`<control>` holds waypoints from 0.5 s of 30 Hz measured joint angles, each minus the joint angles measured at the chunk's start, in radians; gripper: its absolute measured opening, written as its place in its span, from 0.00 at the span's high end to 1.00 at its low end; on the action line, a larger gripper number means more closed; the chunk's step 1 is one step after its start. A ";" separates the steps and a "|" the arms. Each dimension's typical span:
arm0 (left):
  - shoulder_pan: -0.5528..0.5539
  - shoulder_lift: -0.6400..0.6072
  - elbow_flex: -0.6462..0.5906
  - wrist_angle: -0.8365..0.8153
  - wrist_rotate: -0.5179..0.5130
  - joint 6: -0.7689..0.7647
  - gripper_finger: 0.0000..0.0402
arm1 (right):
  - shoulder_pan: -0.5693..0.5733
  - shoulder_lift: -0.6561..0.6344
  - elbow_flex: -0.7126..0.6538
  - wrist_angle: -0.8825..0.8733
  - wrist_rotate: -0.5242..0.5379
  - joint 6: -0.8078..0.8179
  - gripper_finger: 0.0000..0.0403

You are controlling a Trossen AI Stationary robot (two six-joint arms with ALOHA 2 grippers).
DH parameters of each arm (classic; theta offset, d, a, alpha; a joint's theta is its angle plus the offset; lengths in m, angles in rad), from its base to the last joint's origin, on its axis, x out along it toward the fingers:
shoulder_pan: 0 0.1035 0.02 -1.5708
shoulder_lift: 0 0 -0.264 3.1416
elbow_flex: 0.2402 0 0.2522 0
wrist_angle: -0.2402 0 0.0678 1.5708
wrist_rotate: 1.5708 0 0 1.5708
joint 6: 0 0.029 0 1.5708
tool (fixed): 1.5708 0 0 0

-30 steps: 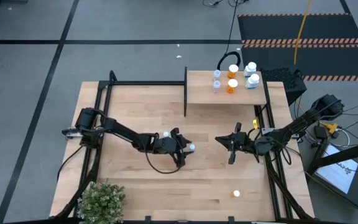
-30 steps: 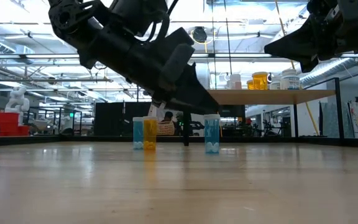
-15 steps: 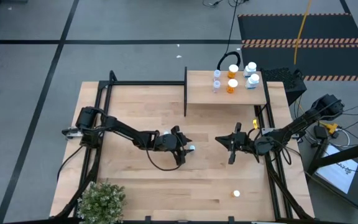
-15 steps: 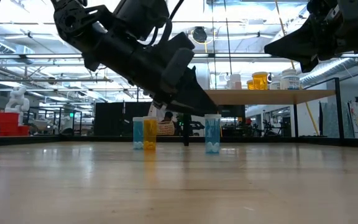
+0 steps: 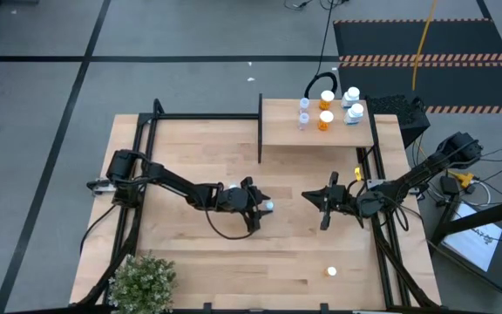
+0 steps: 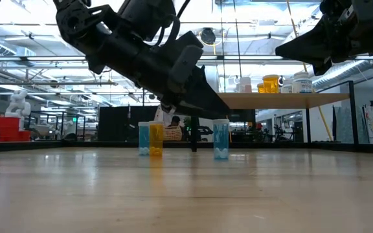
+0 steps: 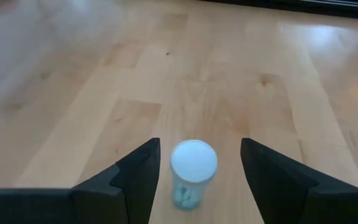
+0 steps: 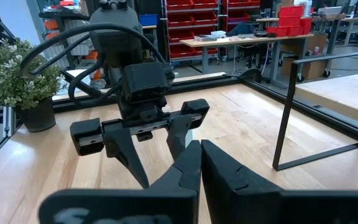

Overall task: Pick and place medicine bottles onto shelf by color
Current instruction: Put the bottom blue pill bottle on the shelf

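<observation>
A pale blue medicine bottle (image 7: 193,169) with a white cap stands upright on the tabletop, near the table's middle (image 5: 268,207). My left gripper (image 7: 199,146) is open and slants down over it, one finger on each side of the bottle with a gap on both sides. In the low view the bottle (image 6: 221,139) stands just under the fingertips. My right gripper (image 5: 325,201) is shut on nothing and hangs level above the table's right part. The shelf (image 5: 277,135) at the far side carries several orange and blue bottles (image 5: 325,118).
Left of the left gripper, a blue bottle (image 6: 144,138) and an orange one (image 6: 156,138) stand side by side. One more orange bottle (image 5: 330,271) is near the front right. A potted plant (image 5: 142,281) sits at the front left corner. Black frame rails (image 5: 377,218) border the table.
</observation>
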 joint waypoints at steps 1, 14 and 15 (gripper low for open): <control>0.001 0.010 0.000 0.011 0.000 -0.001 0.44 | 0.000 0.000 0.000 0.000 0.000 0.000 0.99; -0.011 0.046 0.000 0.060 -0.026 0.029 0.47 | 0.000 0.000 0.000 0.000 0.000 0.000 0.99; -0.011 0.045 0.000 0.060 -0.026 0.029 0.48 | 0.000 0.000 0.000 0.000 0.000 0.000 0.99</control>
